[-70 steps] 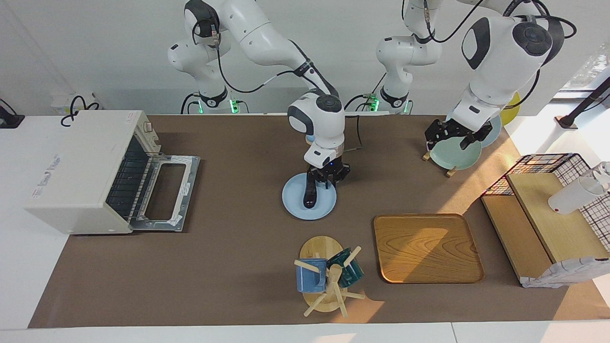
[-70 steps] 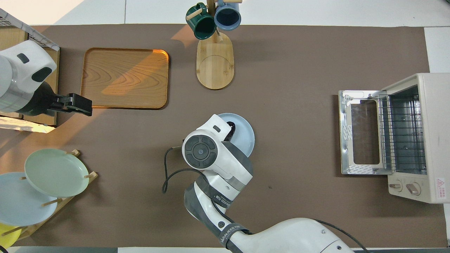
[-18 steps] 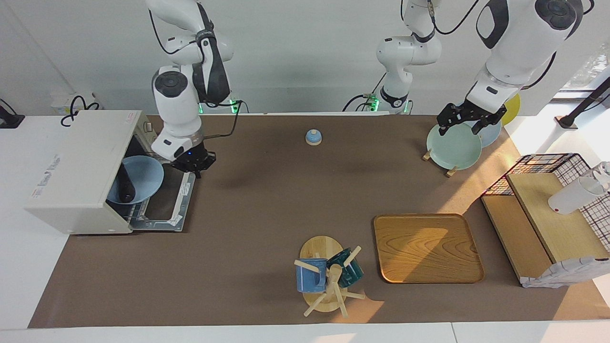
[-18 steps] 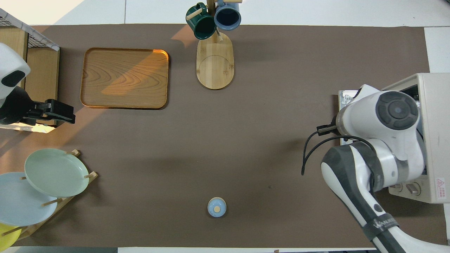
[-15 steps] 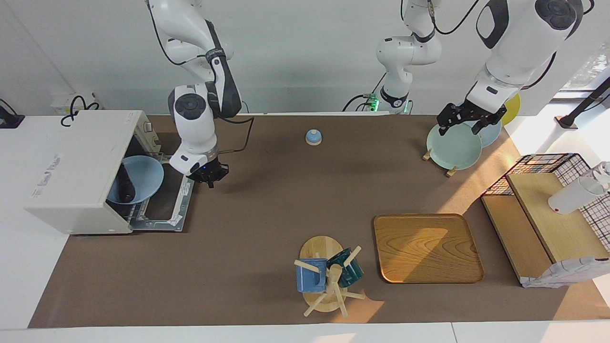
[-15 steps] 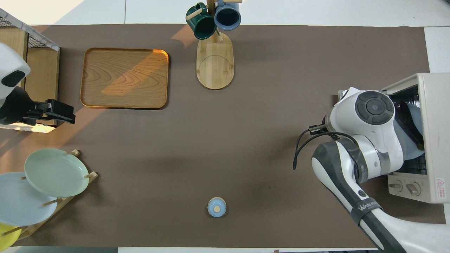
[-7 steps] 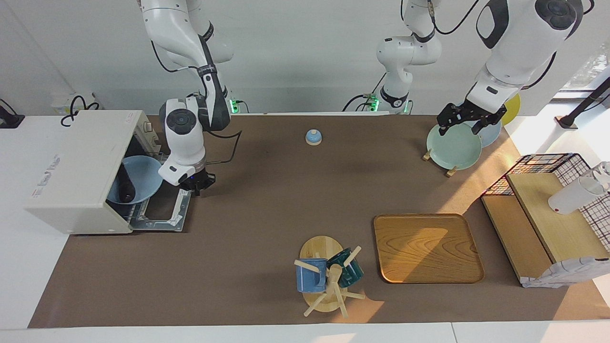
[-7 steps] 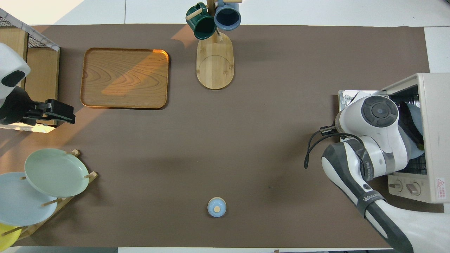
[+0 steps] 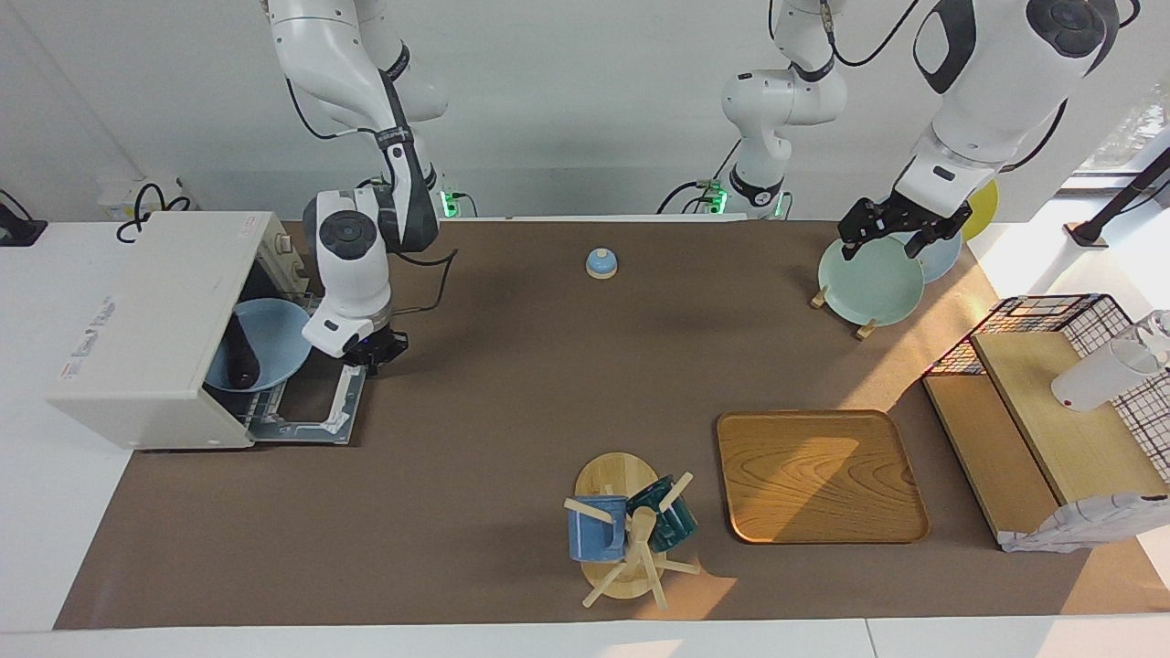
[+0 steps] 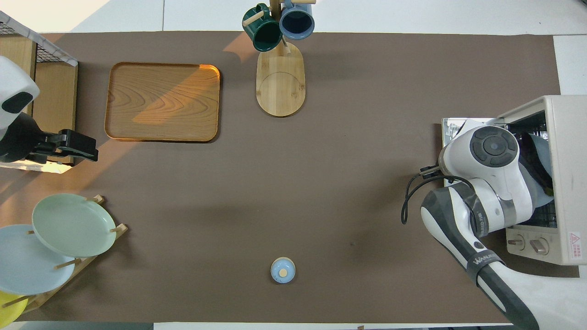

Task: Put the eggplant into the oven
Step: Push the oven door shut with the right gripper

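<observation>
Brown table, eggplant (image 9: 243, 355) in oven (image 9: 155, 329), right gripper (image 9: 373, 351) over door, grip unclear

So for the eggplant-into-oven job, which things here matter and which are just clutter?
Job:
eggplant, on the blue plate
oven, door down, plate inside
right tool, over the door's edge

Clutter:
bell
tray
mug tree
plate rack, left tool waiting above it
shelf

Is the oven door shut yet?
No: the oven door lies dropped open, with the blue plate and eggplant showing in the mouth and the right gripper over the door's edge.
</observation>
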{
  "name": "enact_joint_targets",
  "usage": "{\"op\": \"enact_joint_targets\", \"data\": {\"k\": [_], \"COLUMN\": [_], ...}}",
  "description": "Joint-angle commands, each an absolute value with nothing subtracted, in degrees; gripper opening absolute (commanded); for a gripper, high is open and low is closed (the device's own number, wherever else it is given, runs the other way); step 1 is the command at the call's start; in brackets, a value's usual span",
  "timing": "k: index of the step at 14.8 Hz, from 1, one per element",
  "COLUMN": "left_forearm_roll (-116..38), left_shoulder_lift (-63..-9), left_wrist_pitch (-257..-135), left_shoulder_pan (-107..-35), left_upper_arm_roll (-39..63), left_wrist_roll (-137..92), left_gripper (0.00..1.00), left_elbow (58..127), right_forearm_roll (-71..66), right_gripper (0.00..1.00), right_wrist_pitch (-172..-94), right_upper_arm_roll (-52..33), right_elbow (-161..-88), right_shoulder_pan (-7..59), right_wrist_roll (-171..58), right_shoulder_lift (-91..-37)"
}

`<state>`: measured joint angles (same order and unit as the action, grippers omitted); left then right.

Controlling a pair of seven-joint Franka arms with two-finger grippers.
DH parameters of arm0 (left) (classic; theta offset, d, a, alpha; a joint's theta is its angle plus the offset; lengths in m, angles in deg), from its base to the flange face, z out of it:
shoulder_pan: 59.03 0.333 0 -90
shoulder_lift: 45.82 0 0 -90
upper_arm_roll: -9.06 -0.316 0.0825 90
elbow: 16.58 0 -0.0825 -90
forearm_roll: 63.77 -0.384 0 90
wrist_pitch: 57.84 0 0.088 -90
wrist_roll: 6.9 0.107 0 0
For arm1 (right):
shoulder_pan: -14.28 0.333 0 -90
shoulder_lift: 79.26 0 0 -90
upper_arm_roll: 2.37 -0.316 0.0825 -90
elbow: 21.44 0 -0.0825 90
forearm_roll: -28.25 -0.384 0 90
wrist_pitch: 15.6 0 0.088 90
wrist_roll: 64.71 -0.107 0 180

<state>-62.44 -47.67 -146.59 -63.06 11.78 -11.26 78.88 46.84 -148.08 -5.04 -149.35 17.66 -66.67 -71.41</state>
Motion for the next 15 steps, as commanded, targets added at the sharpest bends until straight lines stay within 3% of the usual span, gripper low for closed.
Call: {"op": "enact_joint_targets", "data": {"k": [1, 6, 15], "left_forearm_roll": [-63.2, -63.2, -63.2], "left_shoulder_lift": [-48.7, -48.7, -48.7], "left_wrist_pitch": [-146.0, -146.0, -146.0], "left_shoulder_pan": [-62.5, -62.5, -62.5], "left_upper_arm_roll": [12.1, 12.1, 12.0], "left_wrist_roll": [-11.1, -11.1, -11.1], "left_gripper": [1.0, 1.0, 1.0], "left_elbow": [79.4, 79.4, 79.4], "right_forearm_roll": [52.0, 51.9, 48.6], "right_gripper": [0.0, 0.0, 0.0], "right_wrist_pitch": [-139.6, -130.5, -122.6], "right_upper_arm_roll": [-5.0, -5.0, -4.5], "right_elbow": [-143.8, -138.5, -136.2], "right_shoulder_pan": [16.9, 14.5, 7.7], "right_wrist_roll": [-60.9, -50.7, -41.6], "right_shoulder_lift": [-72.1, -74.2, -80.9]}}
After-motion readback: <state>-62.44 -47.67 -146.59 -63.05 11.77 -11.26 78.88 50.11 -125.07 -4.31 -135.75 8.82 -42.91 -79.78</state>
